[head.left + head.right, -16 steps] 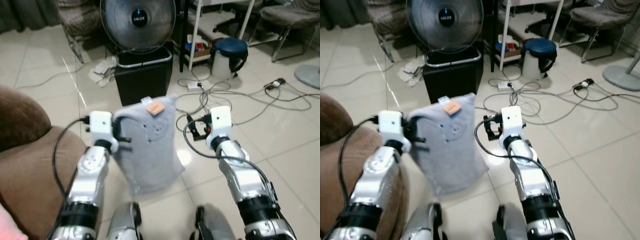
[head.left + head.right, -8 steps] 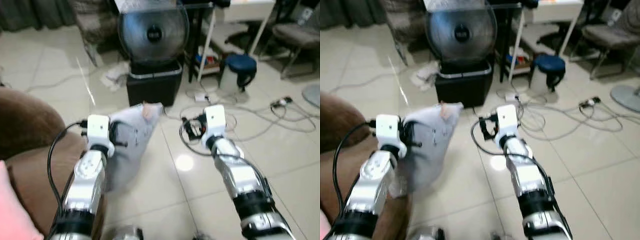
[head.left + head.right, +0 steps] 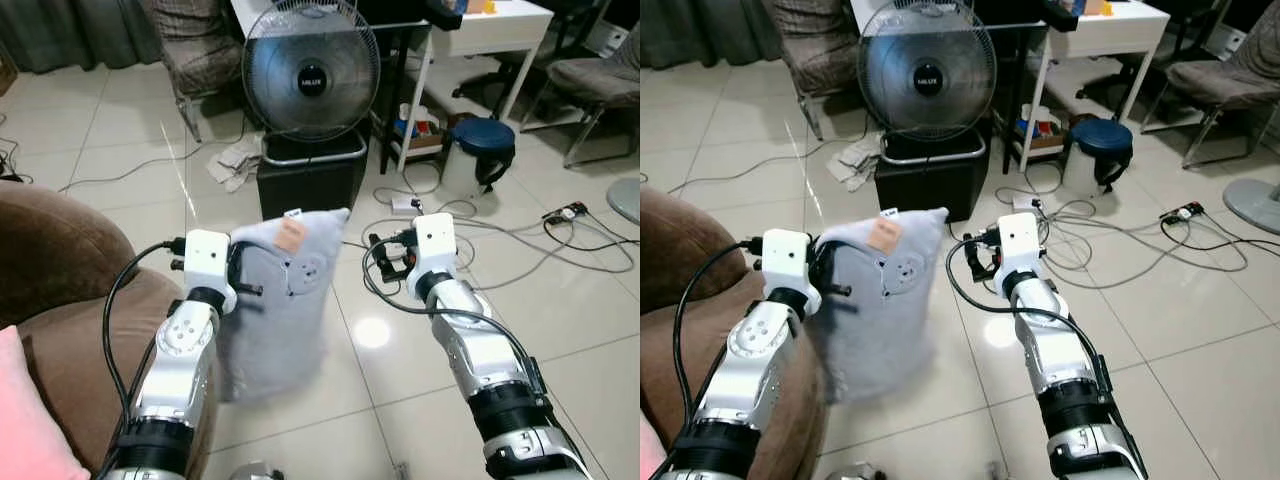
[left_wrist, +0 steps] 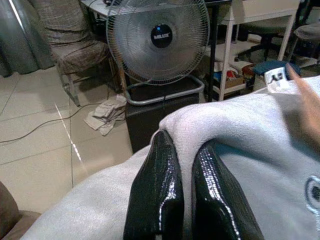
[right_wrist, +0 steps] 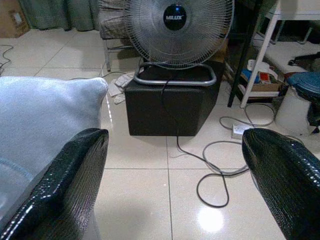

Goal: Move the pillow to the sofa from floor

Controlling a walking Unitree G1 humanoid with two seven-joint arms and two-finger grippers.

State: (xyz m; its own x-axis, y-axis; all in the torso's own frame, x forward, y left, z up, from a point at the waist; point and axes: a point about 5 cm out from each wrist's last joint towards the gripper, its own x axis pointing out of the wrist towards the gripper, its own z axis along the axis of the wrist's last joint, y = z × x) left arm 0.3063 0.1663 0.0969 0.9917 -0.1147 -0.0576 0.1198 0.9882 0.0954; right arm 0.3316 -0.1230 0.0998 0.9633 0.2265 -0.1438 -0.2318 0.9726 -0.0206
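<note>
Left gripper (image 4: pixel 172 195) pinched the pillow (image 3: pixel 280 300) corner, right gripper (image 5: pixel 170 175) spread wide; best swung left over the sofa (image 3: pixel 60 300) before release.

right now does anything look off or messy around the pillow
The grey pillow hangs lopsided, pinched at one edge by the left tool, while the right tool is open beside it. On the floor, loose cables sprawl and a crumpled cloth lies by the fan.

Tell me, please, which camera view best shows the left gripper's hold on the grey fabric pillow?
The left wrist view: the left gripper pinches a fold of the grey fabric pillow up close. The eye views show the whole pillow hanging; the right wrist view catches one corner.
</note>
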